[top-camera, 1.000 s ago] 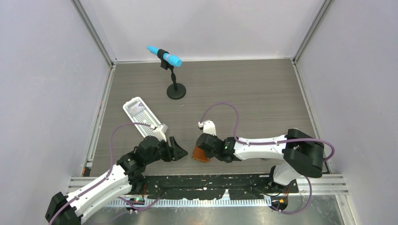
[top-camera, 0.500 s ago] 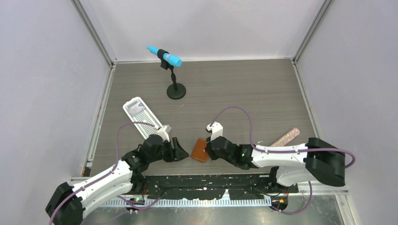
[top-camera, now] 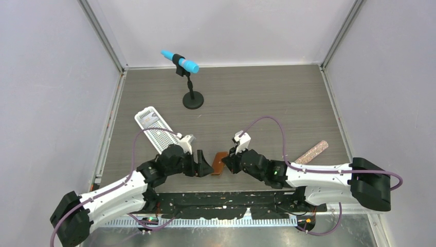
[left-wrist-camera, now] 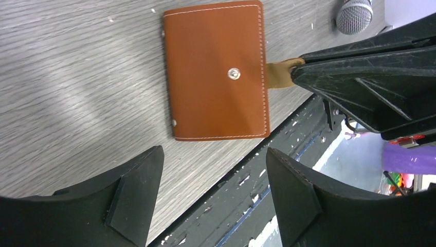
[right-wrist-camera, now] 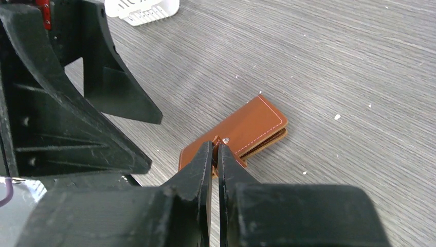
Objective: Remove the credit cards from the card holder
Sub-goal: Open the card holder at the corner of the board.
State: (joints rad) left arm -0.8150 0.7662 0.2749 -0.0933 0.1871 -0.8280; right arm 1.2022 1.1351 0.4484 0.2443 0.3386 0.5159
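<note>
Closed card holder [left-wrist-camera: 216, 72] hangs tilted above the table [left-wrist-camera: 77, 77]. The right gripper [right-wrist-camera: 216, 150] pinches its snap tab [left-wrist-camera: 280, 73], apparently to unfasten it; the left gripper [left-wrist-camera: 213, 157] hovers spread alongside, likely to steady it.

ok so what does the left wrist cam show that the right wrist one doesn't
Only the left wrist: the card holder's whole top face with its snap stud, and a grey mesh microphone head. Only the right wrist: the white perforated tray and the holder's layered side edge. Both: the closed card holder, its tab pinched in the right gripper, and the left gripper open beside it.
</note>
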